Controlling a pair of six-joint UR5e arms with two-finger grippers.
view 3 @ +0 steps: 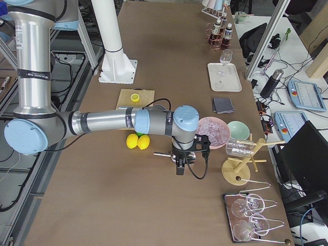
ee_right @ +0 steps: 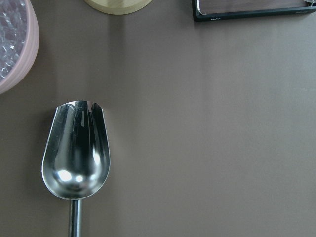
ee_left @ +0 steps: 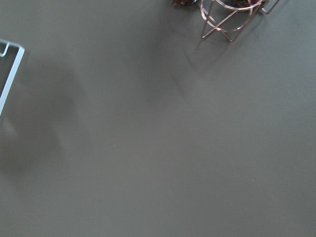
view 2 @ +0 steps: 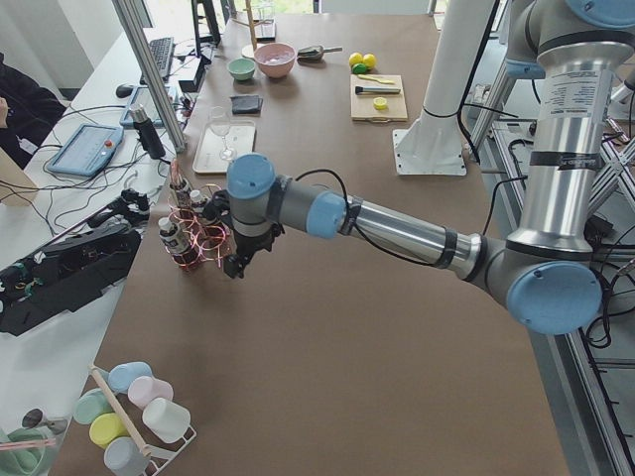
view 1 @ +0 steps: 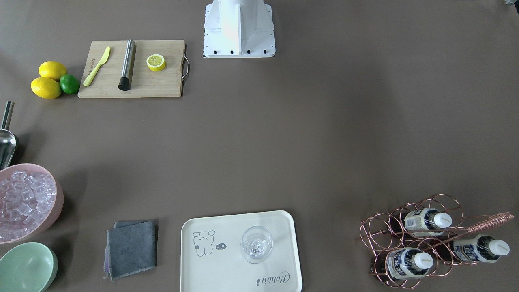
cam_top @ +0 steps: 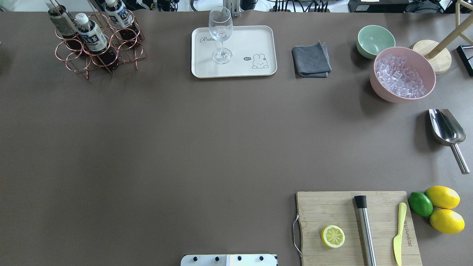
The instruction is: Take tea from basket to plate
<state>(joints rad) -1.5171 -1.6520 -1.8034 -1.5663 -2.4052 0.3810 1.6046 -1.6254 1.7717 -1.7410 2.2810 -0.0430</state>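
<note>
Three alike tea bottles (view 1: 425, 222) with white caps stand in the copper wire basket (view 1: 377, 227), at the far left of the overhead view (cam_top: 99, 61). The cream plate (cam_top: 240, 70) with the bear drawing lies to its right and carries a wine glass (cam_top: 221, 33). My left gripper (view 2: 238, 266) shows only in the exterior left view, low beside the basket (view 2: 193, 233); I cannot tell if it is open. My right gripper (view 3: 179, 169) shows only in the exterior right view, over a metal scoop (ee_right: 76, 153); I cannot tell its state. The left wrist view shows the basket's foot (ee_left: 229, 15).
A grey cloth (cam_top: 311, 60), a mint-green bowl (cam_top: 375, 40) and a pink bowl of ice (cam_top: 402, 74) stand right of the plate. A cutting board (cam_top: 332, 207) with a half lemon, muddler and knife lies near right, beside two lemons and a lime (cam_top: 420, 204).
</note>
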